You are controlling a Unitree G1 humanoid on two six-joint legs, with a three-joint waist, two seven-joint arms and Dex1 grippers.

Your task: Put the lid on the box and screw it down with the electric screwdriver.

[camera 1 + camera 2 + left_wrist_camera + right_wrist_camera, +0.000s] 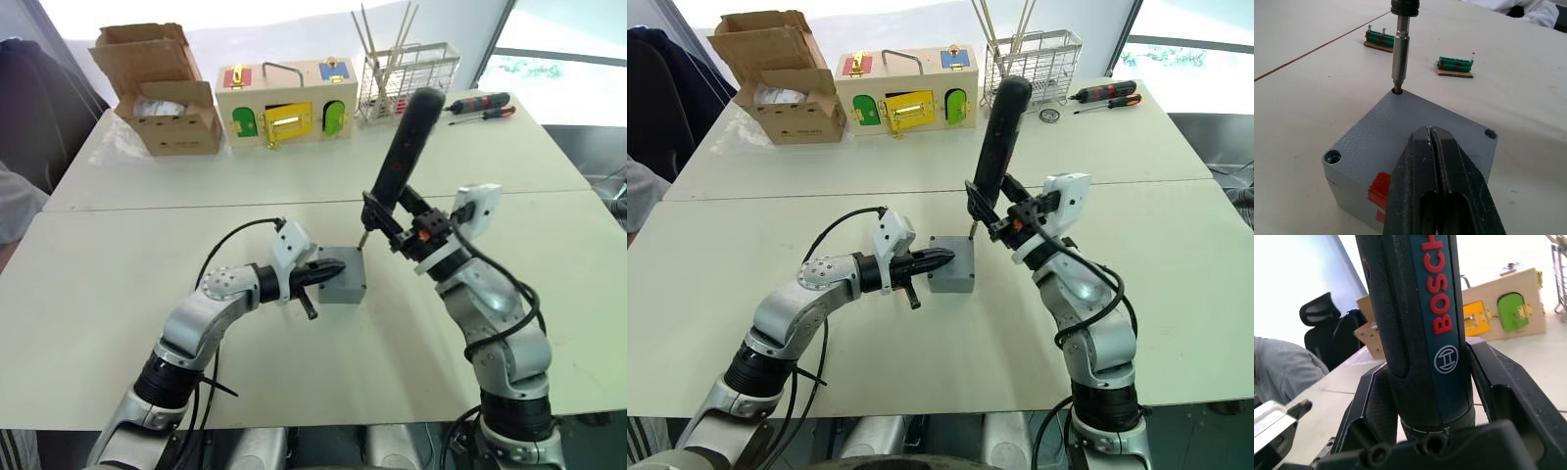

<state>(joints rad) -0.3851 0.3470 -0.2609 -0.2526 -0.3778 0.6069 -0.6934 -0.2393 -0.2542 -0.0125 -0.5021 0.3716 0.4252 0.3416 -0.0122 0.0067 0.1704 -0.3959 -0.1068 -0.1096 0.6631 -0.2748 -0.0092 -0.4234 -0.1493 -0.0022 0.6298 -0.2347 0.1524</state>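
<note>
The grey box [343,286] stands mid-table with the grey lid [1415,122] lying on top of it; a red mark [1380,185] shows on one side. My left gripper [333,267] is shut, its fingertips [1422,142] resting on the lid's top. My right gripper [392,223] is shut on the lower end of the black electric screwdriver [407,137], which leans up and away. The metal bit [1399,54] stands in a corner screw hole of the lid. Two other corner holes are in sight.
Along the far table edge stand a brown cardboard box [167,103], a wooden box with coloured doors [284,103], a wire rack [407,78] and hand screwdrivers [480,106]. Two green terminal strips [1454,66] lie beyond the box. A person's sleeve [15,211] shows at far left.
</note>
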